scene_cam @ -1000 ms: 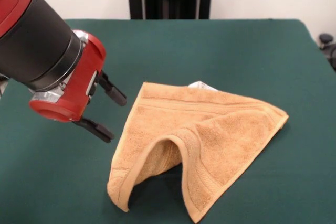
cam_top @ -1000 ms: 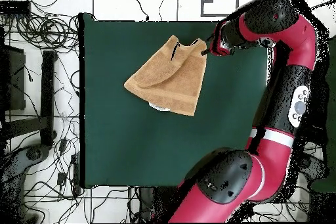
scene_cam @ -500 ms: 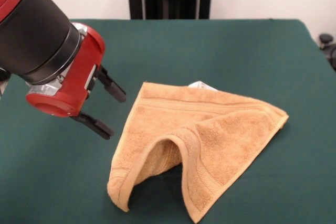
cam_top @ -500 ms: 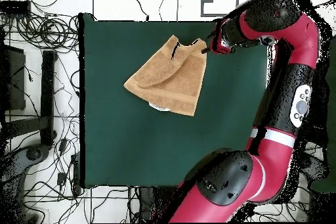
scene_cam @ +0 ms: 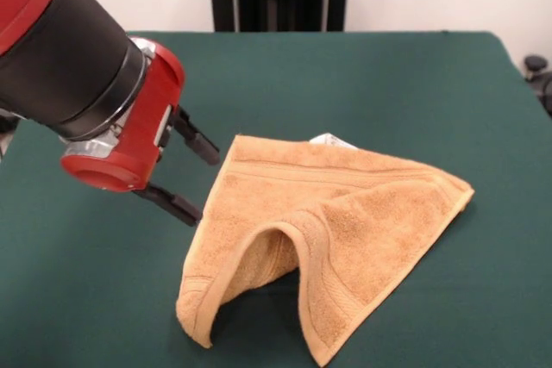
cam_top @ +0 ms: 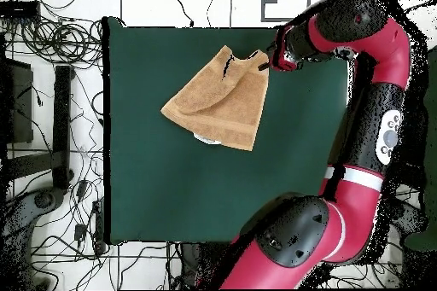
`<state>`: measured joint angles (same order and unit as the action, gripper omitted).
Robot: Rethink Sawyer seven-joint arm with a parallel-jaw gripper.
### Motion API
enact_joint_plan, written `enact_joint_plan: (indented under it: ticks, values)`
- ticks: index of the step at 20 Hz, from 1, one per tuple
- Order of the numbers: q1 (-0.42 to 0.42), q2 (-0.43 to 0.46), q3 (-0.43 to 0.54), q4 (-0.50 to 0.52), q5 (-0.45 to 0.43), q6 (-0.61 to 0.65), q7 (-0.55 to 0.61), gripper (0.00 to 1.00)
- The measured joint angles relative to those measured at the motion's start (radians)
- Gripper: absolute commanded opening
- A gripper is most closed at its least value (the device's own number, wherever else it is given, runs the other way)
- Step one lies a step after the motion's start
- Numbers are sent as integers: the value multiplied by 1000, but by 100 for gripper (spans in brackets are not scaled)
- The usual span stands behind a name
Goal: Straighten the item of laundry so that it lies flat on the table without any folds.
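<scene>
Towel: golden-tan, 1 pc, folded roughly triangular, 1 flap arched up near tabletop's front edge; white tag at back hem. Gripper: jaws apart, empty, just beside towel's side edge. I'd pinch only the top layer at that edge, low approach, then pull outward. Plenty of bare felt w/ room on every side but the front.
</scene>
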<state>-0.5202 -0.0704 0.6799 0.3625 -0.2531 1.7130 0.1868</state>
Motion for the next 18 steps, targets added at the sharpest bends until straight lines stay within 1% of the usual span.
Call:
enact_joint_plan:
  ticks: [5,11,18]
  values:
    - [-4,-3,-2,47,11,-26,0,100]
    - [-24,-21,-5,161,13,-115,0,100]
    - [-31,-34,-5,220,13,-193,0,100]
